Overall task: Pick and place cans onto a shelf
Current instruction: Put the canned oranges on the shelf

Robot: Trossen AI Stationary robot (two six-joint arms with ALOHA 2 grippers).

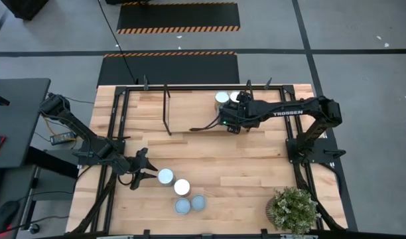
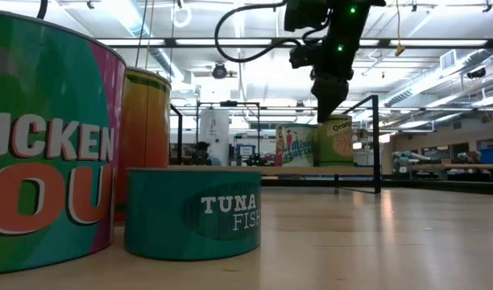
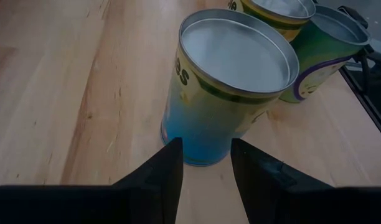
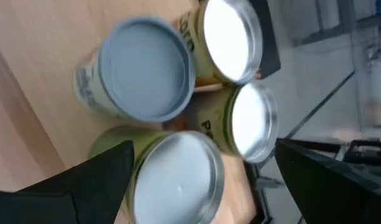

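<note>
Several cans stand upright near the table's front edge: one (image 1: 166, 176) right in front of my left gripper (image 1: 144, 174), then another (image 1: 182, 186) and two pale-topped ones (image 1: 190, 204). In the left wrist view the nearest can (image 3: 231, 93) stands just beyond the open fingertips of my left gripper (image 3: 203, 149). Several more cans (image 4: 144, 68) stand close together on the shelf (image 1: 190, 109) at the far side. My right gripper (image 4: 204, 148) hangs wide open above them, and shows above the shelf cans (image 2: 337, 138) as my right gripper (image 2: 329, 101).
A potted plant (image 1: 292, 209) stands at the front right corner. Black rails (image 1: 166, 106) rise from the shelf, and a black frame (image 1: 296, 133) runs along the table's sides. Bare wood lies between the two groups of cans.
</note>
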